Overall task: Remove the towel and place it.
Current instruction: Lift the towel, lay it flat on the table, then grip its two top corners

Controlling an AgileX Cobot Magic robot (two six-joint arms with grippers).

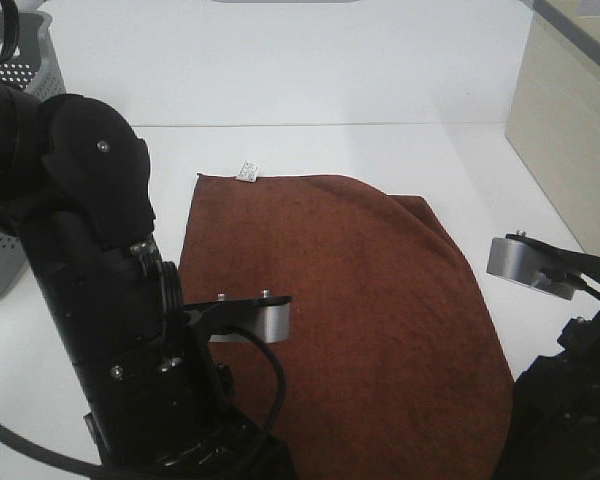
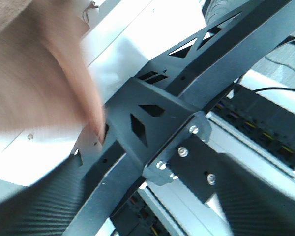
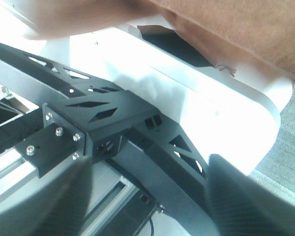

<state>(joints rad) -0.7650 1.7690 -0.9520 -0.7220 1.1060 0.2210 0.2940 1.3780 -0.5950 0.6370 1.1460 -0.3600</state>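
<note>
Towel (image 1: 350,300) lies on table (image 1: 380,150), clear of left pincer (image 2: 157,162) and right pincer (image 3: 150,162).

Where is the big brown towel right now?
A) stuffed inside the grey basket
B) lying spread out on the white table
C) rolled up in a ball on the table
B: in the high view the towel lies spread out on the white table, apart from the grey basket at the far left.
</note>
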